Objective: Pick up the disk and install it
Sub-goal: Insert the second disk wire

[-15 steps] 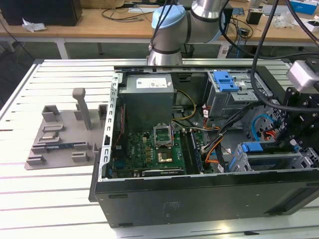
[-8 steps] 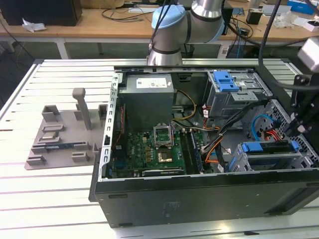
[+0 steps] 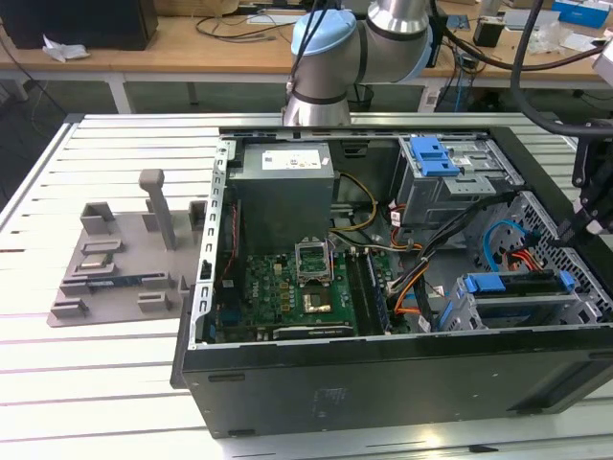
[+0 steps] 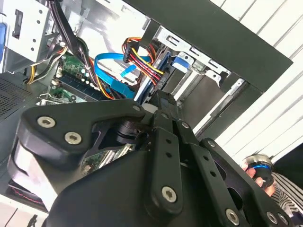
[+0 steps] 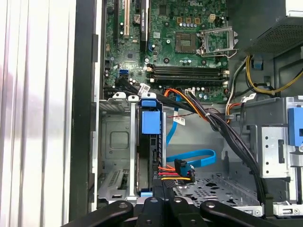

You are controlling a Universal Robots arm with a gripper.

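The disk stands on edge in a slot of the metal drive cage inside the open computer case, with its bright blue carrier facing up. In the exterior view the disk lies in the cage at the case's right front corner. My gripper hovers just above the disk's cable end. Its fingers are drawn together and nothing is held between them. In the second wrist view the gripper points down at the disk's blue tab. In the exterior view the gripper hangs at the right edge.
A blue data cable and red-yellow power leads lie beside the cage. The grey power-supply box, motherboard and an upper bay with a blue clip fill the case. A grey fixture sits on the slatted table at the exterior view's left.
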